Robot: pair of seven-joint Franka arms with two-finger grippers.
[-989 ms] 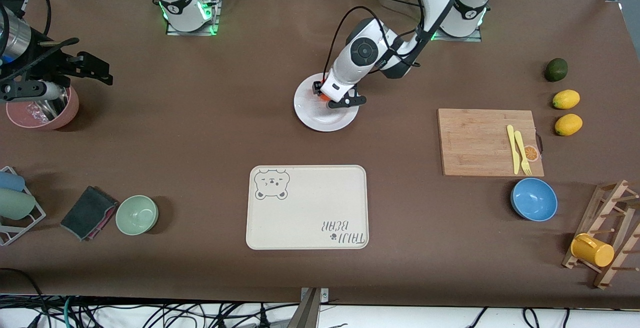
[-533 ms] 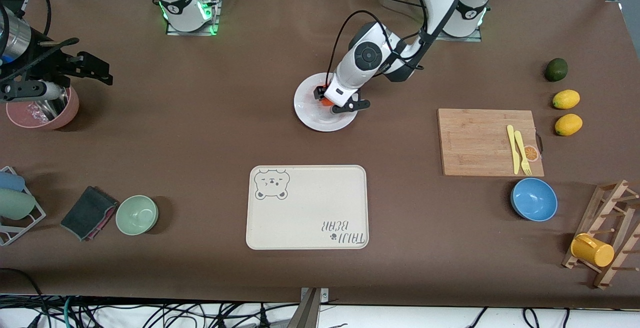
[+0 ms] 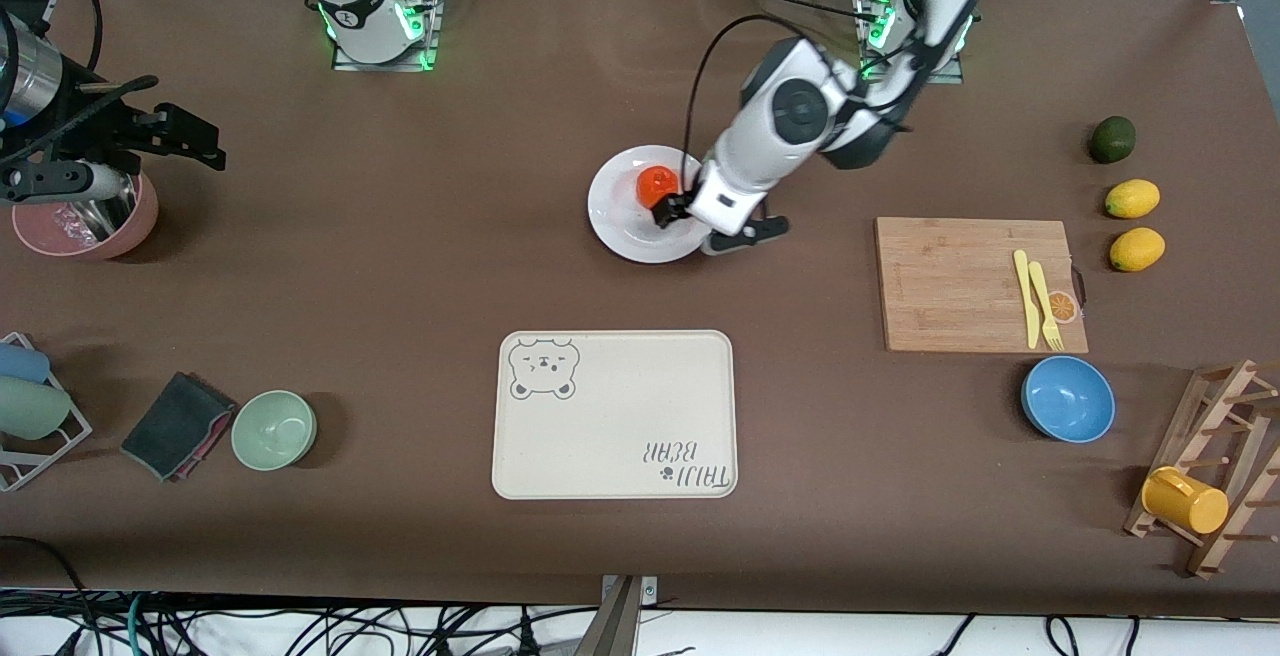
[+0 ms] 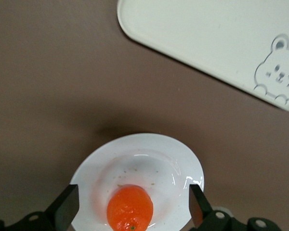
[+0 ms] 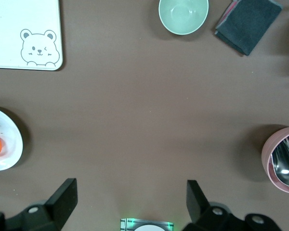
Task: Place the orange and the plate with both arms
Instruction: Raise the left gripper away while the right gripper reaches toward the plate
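1. Right gripper (image 5: 130, 199): parked high over the right arm's end of the table, about above the pink bowl (image 3: 85, 221). Jaws spread wide, nothing between them. Waiting, wrist camera looking down across the bare brown tabletop.
2. Plate (image 3: 620, 226): flat on the table at mid-width, between the two bases and the cream tray (image 3: 615, 416), well apart from the tray. Probably stiff, glossy and slippery, and likely to chip if dropped. Best pinched across the shallow rim, one finger under the lip and one on top, then carried level so nothing rolls off.
3. Orange (image 3: 657, 186): sitting in the plate's well, on the part farther from the front camera, free of any finger. Likely light and firm but round, so apt to roll on the glazed surface. Best taken across its widest girth with modest squeeze.
4. Left gripper (image 3: 712, 224): hanging over the plate's edge toward the left arm's end of the table. Jaws fully parted and empty. In the left wrist view, both fingers (image 4: 67, 207) straddling the orange with clear gaps either side. Forearm sloping down from its base, wrist tilted toward the plate.
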